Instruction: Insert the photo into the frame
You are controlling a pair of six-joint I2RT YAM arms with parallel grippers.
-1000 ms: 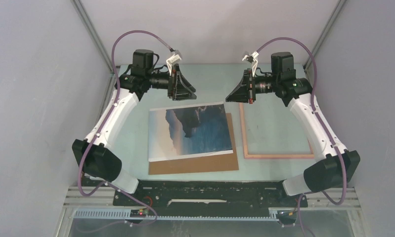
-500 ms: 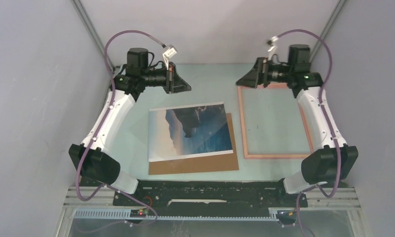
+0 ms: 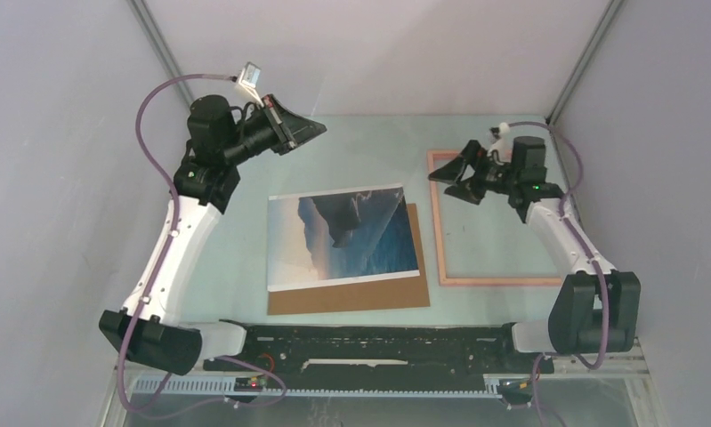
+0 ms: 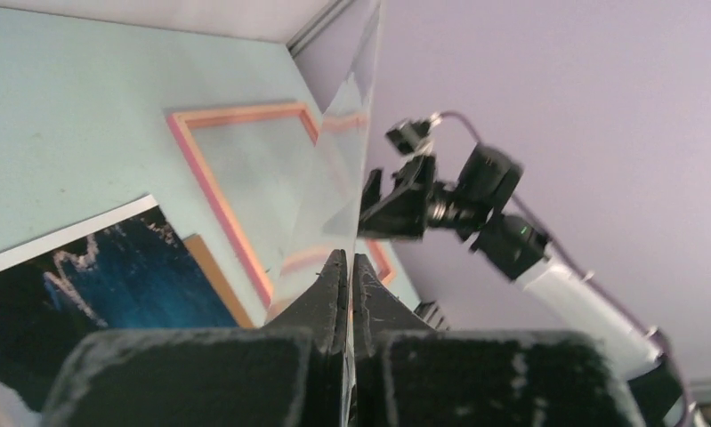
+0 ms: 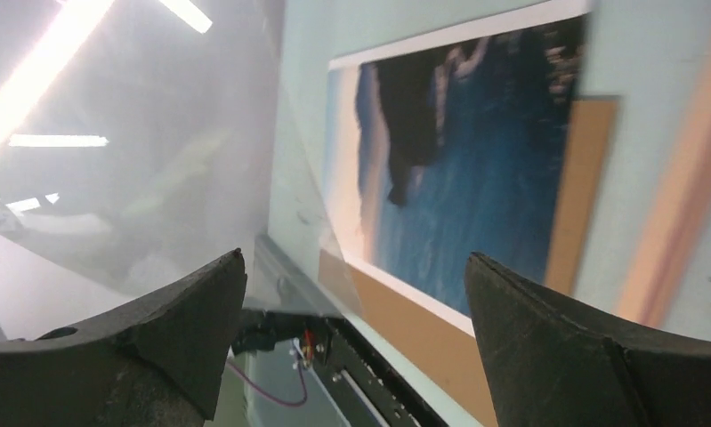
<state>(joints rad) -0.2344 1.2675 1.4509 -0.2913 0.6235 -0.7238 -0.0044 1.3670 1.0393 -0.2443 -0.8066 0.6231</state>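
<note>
On the table [image 3: 369, 151]: one photo [image 3: 343, 236] atop one cardboard sheet [image 3: 351, 296], one frame [image 3: 498, 281] near right edge. Left gripper [image 4: 347, 258] clamps one clear sheet [image 4: 343, 160]; right gripper [image 5: 356, 258] fingers apart.

One photo [image 3: 343, 236]. One salmon-pink frame [image 3: 503, 281]. One brown cardboard sheet [image 3: 351, 296]. One clear sheet [image 4: 347, 160]. Two robot arms: left arm [image 3: 178, 245], right arm [image 3: 565, 236]. Two grippers: left gripper [image 4: 347, 262], right gripper [image 5: 356, 267], two fingers apiece. One pale green table [image 3: 369, 142].
</note>
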